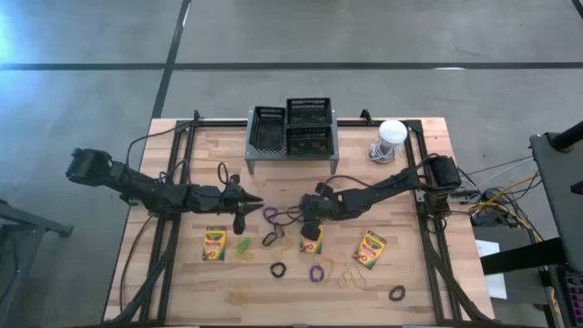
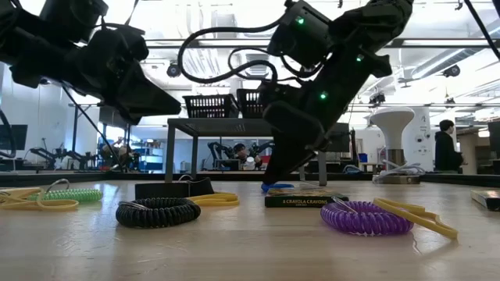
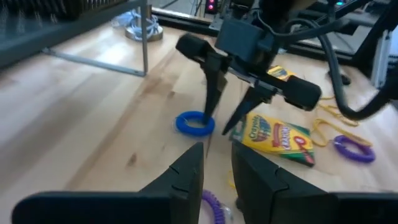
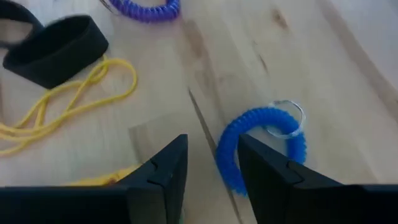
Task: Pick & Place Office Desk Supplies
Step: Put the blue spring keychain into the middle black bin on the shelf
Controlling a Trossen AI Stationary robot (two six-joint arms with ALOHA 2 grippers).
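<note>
Blue coiled loop band [image 4: 264,146], a springy plastic ring with a small metal split ring on it, lies flat on the pale wood table [image 1: 419,264] right at the tips of the right gripper [image 3: 219,119]. In the right wrist view 1 of its 2 dark fingers [image 4: 273,180] overlaps the near arc of the coil while the other stands just beside it on bare wood, so the ring sits slightly off to 1 side of the gap rather than centred in it. Those jaws stand parted with nothing between them, pointing steeply down at the table. Just beside the right gripper lies a small yellow-and-green crayon box [image 3: 273,135], close enough to crowd the fingers; a black band [image 4: 56,50] and yellow rubber bands [image 4: 68,102] lie a little farther off. The left gripper [image 3: 214,177] hovers near, aimed at the same spot from the opposite side, its fingers narrowly apart and empty. The right arm is clearly the nearer; my judgement is that a small sideways shift to straddle the coil's rim is what the grasp turns on.
</note>
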